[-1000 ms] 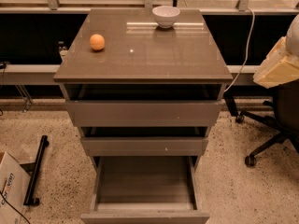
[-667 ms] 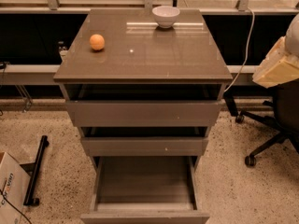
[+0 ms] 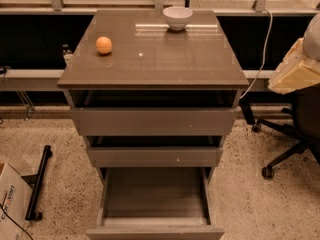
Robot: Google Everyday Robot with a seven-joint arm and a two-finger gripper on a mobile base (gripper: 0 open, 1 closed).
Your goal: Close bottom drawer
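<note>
Grey-brown cabinet (image 3: pixel 150 134), 3 drawers, all standing out from the carcass. Bottom drawer (image 3: pixel 155 204) is the lowest, pulled far out toward the camera, its deep box open to view and its flat front at the lower frame edge. Middle drawer (image 3: pixel 155 156) and top drawer (image 3: pixel 152 121) sit slightly out. On the bench (image 3: pixel 165 59): 1 orange ball (image 3: pixel 104 45) at left, 1 white bowl (image 3: pixel 177 17) at the back edge. Pincer (image 3: pixel 291 78) hangs at the right frame edge, level with the bench, well apart from the bottom drawer; released or clenched, cannot tell. Office chair (image 3: pixel 295 134) below it.
</note>
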